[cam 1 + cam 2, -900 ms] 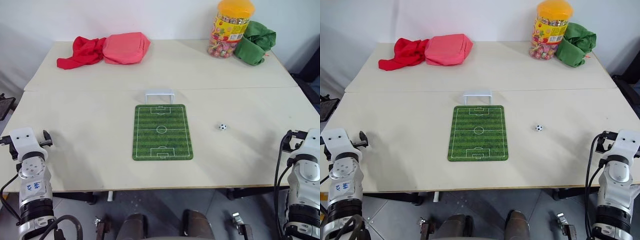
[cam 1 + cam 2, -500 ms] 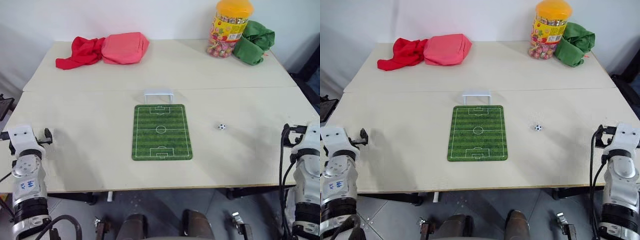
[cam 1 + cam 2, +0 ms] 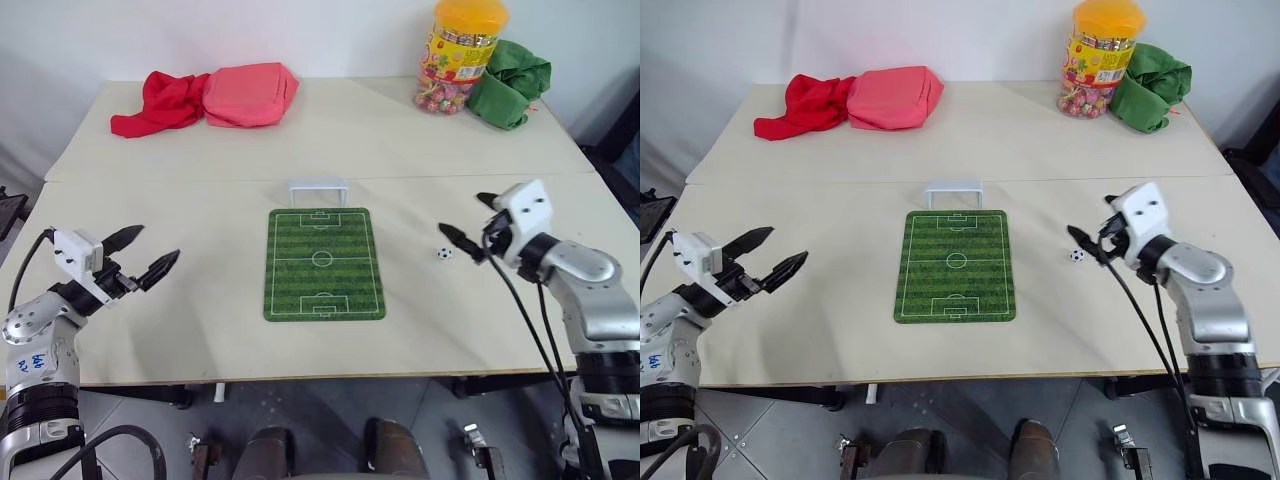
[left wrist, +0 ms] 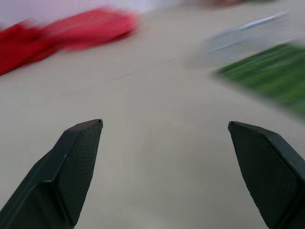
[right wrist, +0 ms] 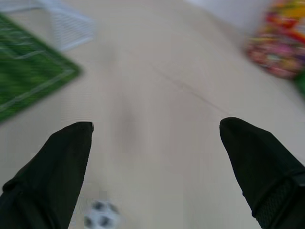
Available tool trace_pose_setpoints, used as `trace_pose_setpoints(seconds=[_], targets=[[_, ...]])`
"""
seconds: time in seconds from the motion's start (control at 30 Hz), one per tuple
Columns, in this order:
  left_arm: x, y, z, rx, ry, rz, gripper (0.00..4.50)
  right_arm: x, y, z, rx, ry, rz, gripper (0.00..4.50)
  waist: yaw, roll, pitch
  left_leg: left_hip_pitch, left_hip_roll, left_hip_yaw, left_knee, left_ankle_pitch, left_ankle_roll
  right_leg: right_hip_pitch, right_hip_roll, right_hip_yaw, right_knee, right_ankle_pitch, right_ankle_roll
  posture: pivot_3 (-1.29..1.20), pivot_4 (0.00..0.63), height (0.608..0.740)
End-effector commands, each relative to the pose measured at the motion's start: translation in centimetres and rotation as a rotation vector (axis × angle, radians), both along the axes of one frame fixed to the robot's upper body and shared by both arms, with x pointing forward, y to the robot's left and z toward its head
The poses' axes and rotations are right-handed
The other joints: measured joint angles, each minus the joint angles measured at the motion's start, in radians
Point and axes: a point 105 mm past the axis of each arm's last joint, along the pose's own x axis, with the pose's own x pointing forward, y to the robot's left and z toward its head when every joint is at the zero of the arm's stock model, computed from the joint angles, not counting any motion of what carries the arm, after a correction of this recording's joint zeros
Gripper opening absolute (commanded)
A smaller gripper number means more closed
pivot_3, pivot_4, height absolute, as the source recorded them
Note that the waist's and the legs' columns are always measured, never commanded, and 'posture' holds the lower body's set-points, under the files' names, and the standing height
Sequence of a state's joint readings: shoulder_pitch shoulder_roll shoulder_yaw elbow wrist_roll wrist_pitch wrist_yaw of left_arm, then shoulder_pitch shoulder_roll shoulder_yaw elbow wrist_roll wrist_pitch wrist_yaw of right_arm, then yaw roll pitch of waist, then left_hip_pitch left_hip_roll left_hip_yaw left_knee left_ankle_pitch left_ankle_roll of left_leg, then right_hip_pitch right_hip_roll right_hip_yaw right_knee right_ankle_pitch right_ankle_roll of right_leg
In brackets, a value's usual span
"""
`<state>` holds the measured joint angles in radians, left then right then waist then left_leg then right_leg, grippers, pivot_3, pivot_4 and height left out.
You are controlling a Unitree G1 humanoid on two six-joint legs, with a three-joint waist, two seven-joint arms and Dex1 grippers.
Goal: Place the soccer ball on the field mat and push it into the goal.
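The soccer ball (image 3: 445, 253) is a tiny black-and-white ball lying on the bare table to the right of the field mat (image 3: 324, 263). That green striped mat with white pitch lines lies flat mid-table. The white goal (image 3: 318, 190) stands at its far end. My right gripper (image 3: 460, 213) hovers open just right of and above the ball, pointing left; in the right wrist view the ball (image 5: 100, 217) sits beside one of the fingers (image 5: 57, 171). My left gripper (image 3: 148, 251) is open over the table's left part, well away from the mat, empty.
A red cloth (image 3: 160, 103) and a pink cloth (image 3: 250, 93) lie at the back left. A candy jar (image 3: 462, 55) with an orange lid and a green cloth (image 3: 510, 82) stand at the back right. The tabletop (image 3: 200, 320) has its front edge close to me.
Both arms have swung up and inward from the table's front corners. The right gripper now hangs over the table next to the ball; the left points over the left side. Ball, mat and goal unmoved.
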<state>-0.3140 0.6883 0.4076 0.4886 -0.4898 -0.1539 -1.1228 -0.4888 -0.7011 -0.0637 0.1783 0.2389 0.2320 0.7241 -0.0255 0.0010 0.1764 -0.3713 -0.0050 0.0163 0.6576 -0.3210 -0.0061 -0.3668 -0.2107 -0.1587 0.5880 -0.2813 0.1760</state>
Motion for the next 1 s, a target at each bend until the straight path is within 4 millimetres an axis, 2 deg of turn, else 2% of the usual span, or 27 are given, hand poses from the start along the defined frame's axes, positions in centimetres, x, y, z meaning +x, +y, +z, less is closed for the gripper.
trace_pose_setpoints(seconds=[0.03,0.1,0.33,0.47,0.63,0.73,0.9,1.0], targets=[[-2.5,-0.6,-0.7,0.107,0.051,-0.208,4.50,0.2,-0.3,-1.0,-0.009,0.046,0.049,4.46,-0.002,-0.001,0.000,0.000,0.000,0.000,0.000,0.000,0.000,0.000,0.000,0.000,0.000,0.000,0.000,0.00,0.150,0.740],[-3.3,-0.5,-1.3,0.136,0.078,-0.246,4.50,0.1,-0.1,-1.8,-0.019,0.076,0.085,4.46,-0.003,-0.001,0.000,0.000,0.000,0.001,-0.001,0.000,0.000,0.000,0.000,0.000,0.000,0.000,0.000,0.00,0.150,0.740],[-4.0,-0.2,-1.6,0.136,0.066,-0.219,4.50,0.5,-0.6,-3.8,0.027,0.136,0.092,4.46,-0.004,-0.001,0.000,0.000,0.001,0.001,0.000,0.000,0.000,0.000,0.000,0.000,0.000,0.000,0.000,0.00,0.150,0.740],[-4.2,-0.7,-1.8,0.135,0.058,-0.228,4.50,0.4,-0.5,-5.3,0.072,0.179,0.102,3.60,-0.004,-0.001,0.000,0.000,0.001,0.001,0.000,0.000,0.000,-0.001,0.000,0.000,0.000,0.000,0.000,0.00,0.150,0.740],[-4.7,-0.7,-1.6,0.144,0.045,-0.251,4.50,-0.3,-0.8,-6.1,0.060,0.177,0.108,1.88,-0.003,-0.001,0.000,0.001,0.001,0.001,0.002,0.000,0.000,0.001,0.000,0.001,0.001,0.000,-0.001,0.00,0.150,0.740],[-4.9,-0.9,-1.5,0.138,0.050,-0.282,4.50,-0.2,-0.6,-5.3,0.065,0.145,0.110,0.93,-0.002,-0.001,0.000,0.001,0.001,0.001,0.002,0.000,0.000,0.001,0.001,0.000,0.001,0.000,-0.001,0.00,0.150,0.740],[-5.6,-1.7,-2.1,0.151,0.088,-0.387,4.50,-0.7,1.3,-2.3,0.051,0.084,0.182,0.85,-0.003,-0.001,0.001,0.000,0.001,0.001,0.002,0.000,0.000,0.000,0.001,0.001,0.002,0.000,-0.001,0.00,0.150,0.740],[-5.9,-2.1,-2.7,0.164,0.114,-0.448,4.50,-1.4,4.3,-0.4,0.031,0.071,0.281,0.85,-0.004,-0.001,0.001,0.000,0.001,0.001,0.002,0.000,0.000,-0.001,0.001,0.001,0.002,0.001,-0.001,0.00,0.150,0.740]])
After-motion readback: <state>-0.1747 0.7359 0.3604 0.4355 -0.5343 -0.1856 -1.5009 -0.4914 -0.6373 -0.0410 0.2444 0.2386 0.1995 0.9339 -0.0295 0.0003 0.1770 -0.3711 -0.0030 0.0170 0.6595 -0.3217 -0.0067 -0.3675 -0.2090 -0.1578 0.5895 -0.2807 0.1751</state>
